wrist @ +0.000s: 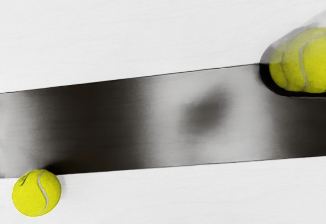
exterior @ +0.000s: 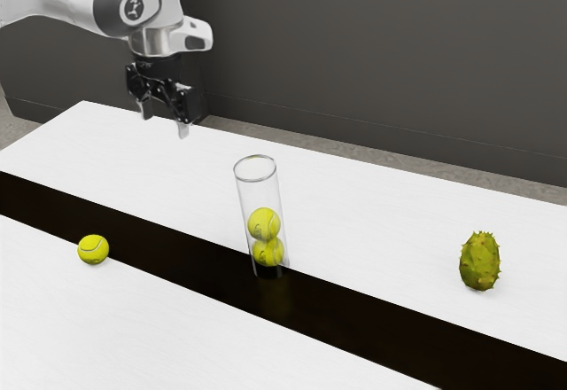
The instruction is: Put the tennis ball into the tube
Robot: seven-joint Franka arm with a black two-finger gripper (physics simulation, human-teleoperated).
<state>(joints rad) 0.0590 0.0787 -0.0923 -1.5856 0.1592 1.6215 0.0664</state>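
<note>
The tube stands upright on the tabletop, its open rim upward and its black base partly over the dark strip. Inside it, a lower ball sits near the base and an upper ball rests on it, so the pair takes up the bottom part of the tube.

The loose tennis ball lies outside, well apart from the tube toward the exterior view's left, at the strip's edge. The strip runs from beside this ball to the tube's base.

Up and toward the exterior view's left of the tube hangs the hand, raised above the tabletop, its two fingers spread wide with nothing gripped between them.

Well apart from the tube on its other side, toward the exterior view's right, is a spiky yellow-green fruit. Behind the tube, past the tabletop's far edge, are the floor and a dark grey wall.
</note>
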